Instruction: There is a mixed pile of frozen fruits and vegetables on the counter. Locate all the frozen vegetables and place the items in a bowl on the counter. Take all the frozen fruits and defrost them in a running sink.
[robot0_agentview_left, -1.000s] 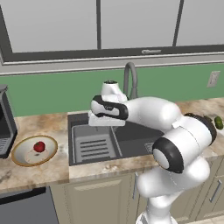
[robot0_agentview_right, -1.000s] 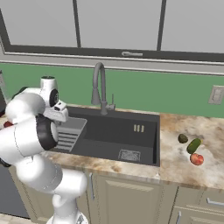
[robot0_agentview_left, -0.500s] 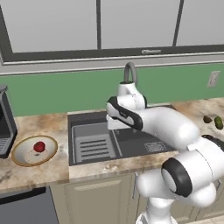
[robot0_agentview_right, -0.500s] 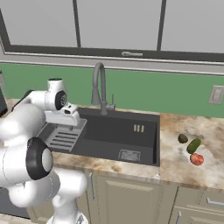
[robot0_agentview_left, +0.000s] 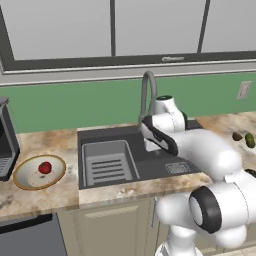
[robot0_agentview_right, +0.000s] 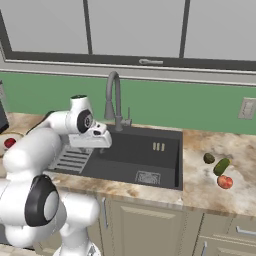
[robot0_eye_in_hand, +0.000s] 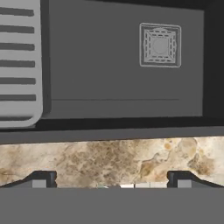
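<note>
My gripper (robot0_eye_in_hand: 111, 181) is open and holds nothing. It hangs over the dark sink (robot0_eye_in_hand: 122, 74), whose drain (robot0_eye_in_hand: 160, 45) lies ahead and whose rim of marbled counter is under the fingertips. In the base views the gripper (robot0_agentview_right: 98, 148) sits just in front of the faucet (robot0_agentview_right: 112, 95). On the right counter lies the pile: a dark green item (robot0_agentview_right: 209, 158), a green cucumber-like one (robot0_agentview_right: 221, 166) and a red-orange round one (robot0_agentview_right: 225, 182). The bowl (robot0_agentview_left: 22, 180) stands on the left counter with a red item (robot0_agentview_left: 45, 167) in it.
A grey ribbed rack (robot0_agentview_left: 109, 165) fills the sink's left half. No water shows at the faucet (robot0_agentview_left: 147, 92). A dark appliance (robot0_agentview_left: 5, 145) stands at the far left of the counter. A wall outlet (robot0_agentview_right: 248, 107) is above the pile.
The arm has swung right, from over the rack at the sink's left to in front of the faucet. The jaws stayed open and empty.
</note>
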